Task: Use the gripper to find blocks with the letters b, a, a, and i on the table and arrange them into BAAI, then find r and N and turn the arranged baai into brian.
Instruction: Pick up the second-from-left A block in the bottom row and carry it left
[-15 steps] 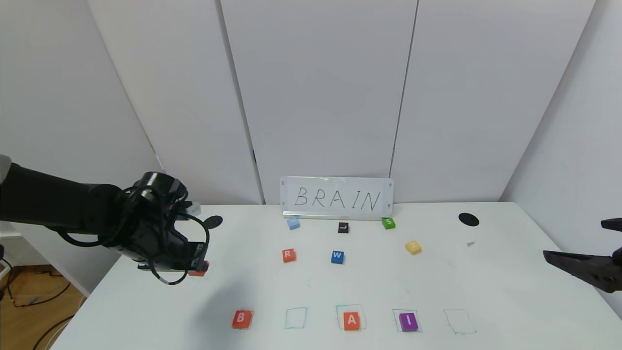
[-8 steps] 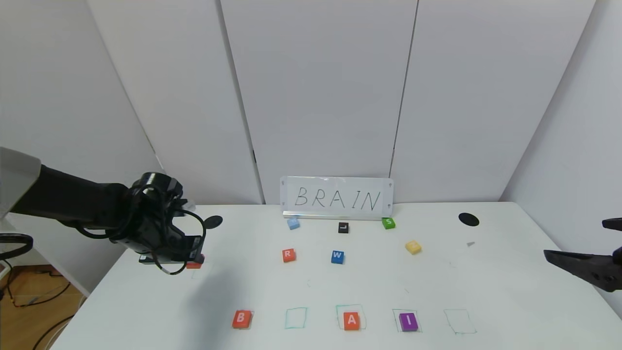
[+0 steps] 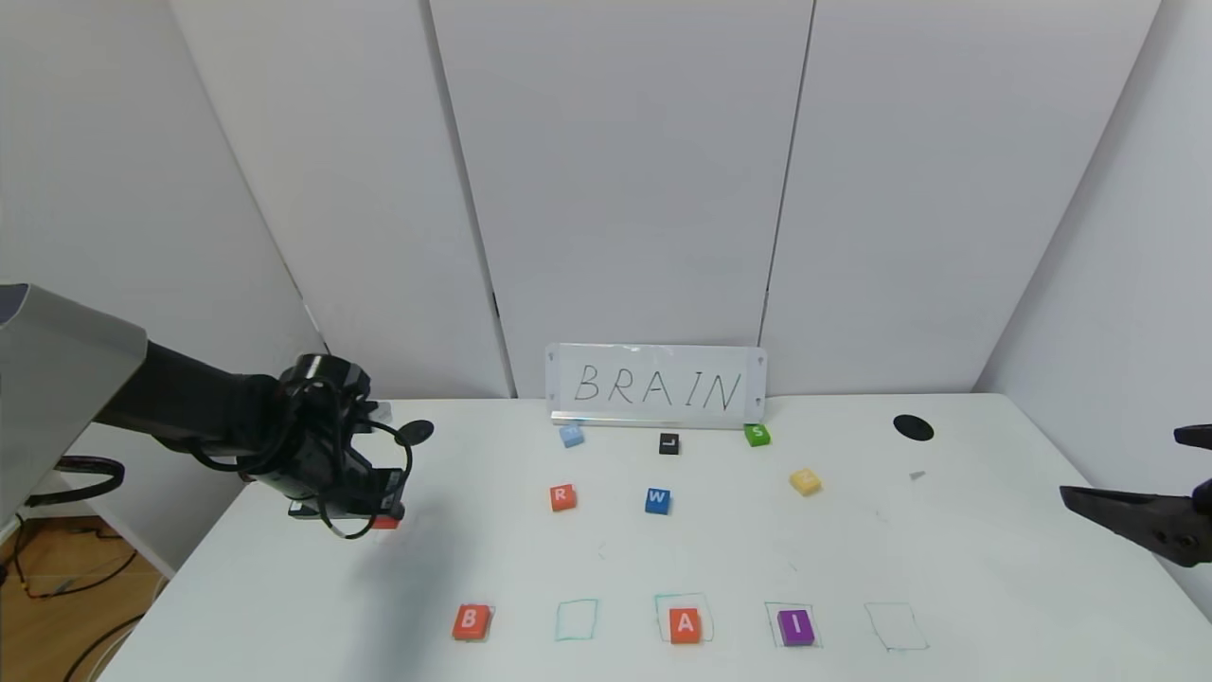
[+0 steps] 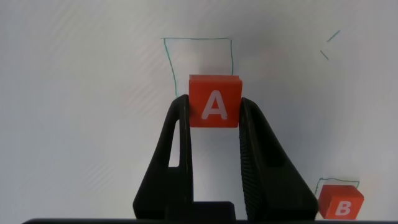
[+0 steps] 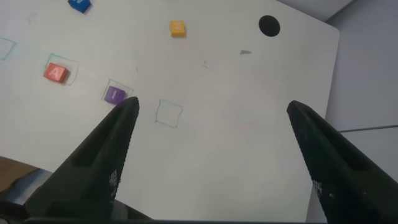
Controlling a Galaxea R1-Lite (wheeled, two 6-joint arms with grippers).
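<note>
Your left gripper [image 4: 214, 115] has its jaws clenched on a small flat orange square block marked A [image 4: 214, 101] over the white counter's [image 3: 663, 559] left side. Your right gripper [image 5: 211, 134] hangs off the right edge, jaws spread wide, grasping nothing.

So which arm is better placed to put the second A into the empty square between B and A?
The left. Its gripper already holds the A block, while the right gripper hangs open and empty at the table's far right edge.
</note>
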